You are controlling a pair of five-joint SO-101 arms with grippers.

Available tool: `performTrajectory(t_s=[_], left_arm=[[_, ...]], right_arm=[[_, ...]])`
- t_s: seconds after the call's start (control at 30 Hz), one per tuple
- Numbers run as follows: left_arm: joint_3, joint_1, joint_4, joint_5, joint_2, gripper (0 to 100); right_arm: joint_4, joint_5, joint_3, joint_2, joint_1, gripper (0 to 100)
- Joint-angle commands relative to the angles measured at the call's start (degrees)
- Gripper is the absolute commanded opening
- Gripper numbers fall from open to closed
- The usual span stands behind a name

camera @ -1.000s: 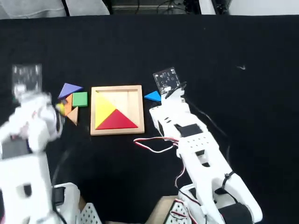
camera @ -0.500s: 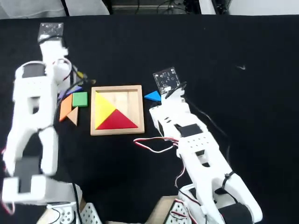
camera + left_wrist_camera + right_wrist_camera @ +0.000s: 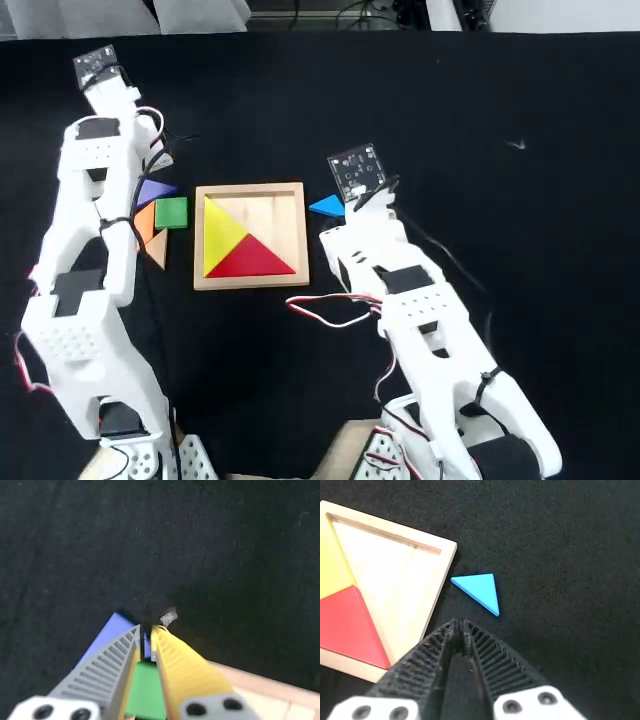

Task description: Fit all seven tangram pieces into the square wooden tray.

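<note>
now, left arm: moved down and across within the last second, stretched over the loose pieces left of the tray (image 3: 250, 187), so a pick looks next. left pincer (image 3: 147, 630): tips together, nothing held, above the purple piece (image 3: 107, 632) and green square (image 3: 145, 690). right pincer (image 3: 459, 627): closed, empty, unmoved, near the blue triangle (image 3: 479, 591). tray: pale wood, raised rim, holding yellow triangle (image 3: 222, 232) and red triangle (image 3: 250, 260). remaining pieces: flat, smooth, painted, on the black cloth table (image 3: 500, 250).
</note>
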Motion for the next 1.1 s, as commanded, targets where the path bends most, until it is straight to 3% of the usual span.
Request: performTrajectory(t_s=[0.0,0.37,0.5,0.67,0.87,1.07], left_arm=[[-3.65,1.71,-2.99,0.62,1.23,6],[-3.47,4.26,-2.81,0.53,6.51,6],[-4.00,3.82,3.87,0.44,7.21,6],[-4.00,2.15,7.65,-6.42,7.38,6],[-4.62,-0.40,19.25,-11.52,6.68,6],[-5.58,-2.33,23.74,-12.04,1.76,6]], right_arm=[[-1.32,0.70,-0.04,-0.31,0.79,1.1],[-1.23,0.70,-0.04,-0.31,0.79,1.1],[-1.05,0.70,-0.04,-0.31,0.79,1.1],[-0.97,0.70,-0.04,-0.31,0.70,1.1],[-0.97,0.70,0.04,-0.31,0.62,1.1],[-0.97,0.70,0.04,-0.31,0.53,1.1]])
